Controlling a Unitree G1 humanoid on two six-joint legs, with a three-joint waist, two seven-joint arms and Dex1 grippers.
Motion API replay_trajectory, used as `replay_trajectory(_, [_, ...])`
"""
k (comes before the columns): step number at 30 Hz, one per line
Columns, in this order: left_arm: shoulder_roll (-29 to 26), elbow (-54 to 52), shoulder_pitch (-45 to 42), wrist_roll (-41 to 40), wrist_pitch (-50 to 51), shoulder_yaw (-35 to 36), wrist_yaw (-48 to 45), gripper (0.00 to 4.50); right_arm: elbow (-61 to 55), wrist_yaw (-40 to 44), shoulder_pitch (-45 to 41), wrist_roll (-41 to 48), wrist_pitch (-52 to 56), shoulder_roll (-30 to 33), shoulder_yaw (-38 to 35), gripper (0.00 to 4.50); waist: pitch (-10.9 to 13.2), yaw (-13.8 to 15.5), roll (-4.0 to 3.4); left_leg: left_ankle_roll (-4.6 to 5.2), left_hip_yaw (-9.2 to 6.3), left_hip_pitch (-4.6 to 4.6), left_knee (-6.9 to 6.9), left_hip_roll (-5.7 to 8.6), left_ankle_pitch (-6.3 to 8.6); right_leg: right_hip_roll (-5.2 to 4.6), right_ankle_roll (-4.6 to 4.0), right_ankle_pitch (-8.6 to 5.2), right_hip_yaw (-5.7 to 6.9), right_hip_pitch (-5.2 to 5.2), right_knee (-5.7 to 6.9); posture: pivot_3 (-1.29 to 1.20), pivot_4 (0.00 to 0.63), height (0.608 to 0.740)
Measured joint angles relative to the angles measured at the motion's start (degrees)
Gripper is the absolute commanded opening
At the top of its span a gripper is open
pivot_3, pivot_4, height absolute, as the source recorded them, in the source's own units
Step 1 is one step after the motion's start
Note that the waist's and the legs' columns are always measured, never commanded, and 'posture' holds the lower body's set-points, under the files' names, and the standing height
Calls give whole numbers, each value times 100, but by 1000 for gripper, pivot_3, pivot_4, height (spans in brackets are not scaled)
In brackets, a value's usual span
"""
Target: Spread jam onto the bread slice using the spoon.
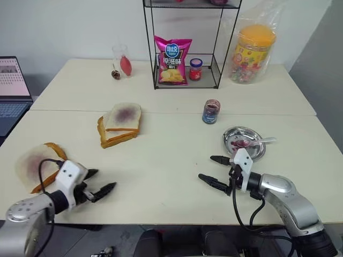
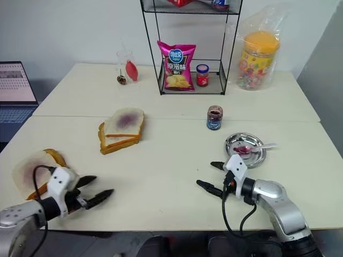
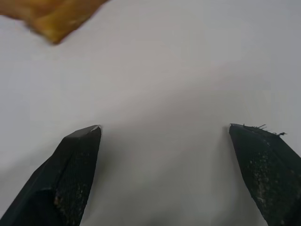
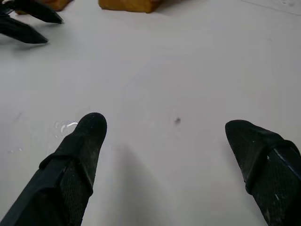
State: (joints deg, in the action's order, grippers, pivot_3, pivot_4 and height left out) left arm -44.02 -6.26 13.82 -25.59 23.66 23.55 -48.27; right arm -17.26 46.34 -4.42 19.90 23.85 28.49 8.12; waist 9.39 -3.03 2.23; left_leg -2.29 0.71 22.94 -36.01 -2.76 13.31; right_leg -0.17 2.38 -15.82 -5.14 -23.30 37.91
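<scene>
Both claws, left [image 1: 99, 182] and right [image 1: 213, 171], gape empty above the counter [image 1: 161, 155]. Spoon [image 1: 256, 142] lies in the dish [image 1: 231, 135] just beyond my right claw, ungrasped; it stays there for now. Bread slice [image 1: 33, 163] sits beside my left.

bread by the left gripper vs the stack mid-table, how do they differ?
The bread slice by the left gripper lies near the table's left edge; the bread stack sits mid-table. The stack is thicker, with several slices. Both carry a purple jam blotch on top.

shiny steel dish [image 1: 257, 140], matt table [image 1: 161, 155], glossy jam [image 1: 211, 110]
</scene>
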Motion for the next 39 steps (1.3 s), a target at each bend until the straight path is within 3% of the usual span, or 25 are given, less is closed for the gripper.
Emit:
replay_trajectory(4, [-466, 573, -179, -127, 134, 590, -129, 4500, 0, 106, -125, 226, 214, -17, -10, 4461, 24, -3, 38, -1, -9, 2, 0, -4, 0, 0, -13, -8, 16, 0, 6, 0, 150, 740])
replay_trajectory(8, [-550, 1260, -1200, -305, 377, 785, 43, 4500, 54, 212, -522, 230, 297, -60, 92, 4461, 50, 28, 20, -2, -10, 2, -7, 1, -2, -2, 2, 0, 18, 3, 13, 0, 150, 740])
replay_trajectory(14, [-282, 1329, -2935, -960, 1216, 618, 392, 4500, -43, 393, -1107, 407, 493, -205, 364, 4461, 49, 53, 35, -4, -12, 7, -9, 4, -2, 0, 35, 24, 18, 7, 14, 0, 150, 740])
replay_trajectory(19, [64, 1620, -3735, -1073, 1509, 241, 528, 4500, -128, 479, -1264, 428, 593, -225, 508, 4461, 49, 51, 35, -7, -18, 13, -7, 4, 0, 5, 14, 35, 22, 0, 16, 0, 150, 740])
replay_trajectory(30, [179, 2886, -4210, -314, 1073, -763, 355, 4500, -133, 423, -1489, 405, 602, -351, 540, 4461, 49, 33, 35, -7, -25, 13, -10, 4, -1, 9, 12, 36, 28, 2, 20, 0, 150, 740])
replay_trajectory(38, [299, 3521, -4650, 16, 821, -1052, 54, 4500, -158, 284, -1328, 388, 601, -356, 548, 4461, 49, 62, 35, -7, -31, 16, -12, 4, -1, 10, 11, 36, 34, 2, 22, 0, 150, 740])
replay_trajectory(39, [299, 3575, -4695, 44, 797, -1075, 0, 4134, -160, 255, -1297, 387, 601, -357, 548, 4500, 49, 63, 36, -7, -33, 17, -13, 4, -1, 10, 11, 36, 35, 2, 23, 0, 150, 740])
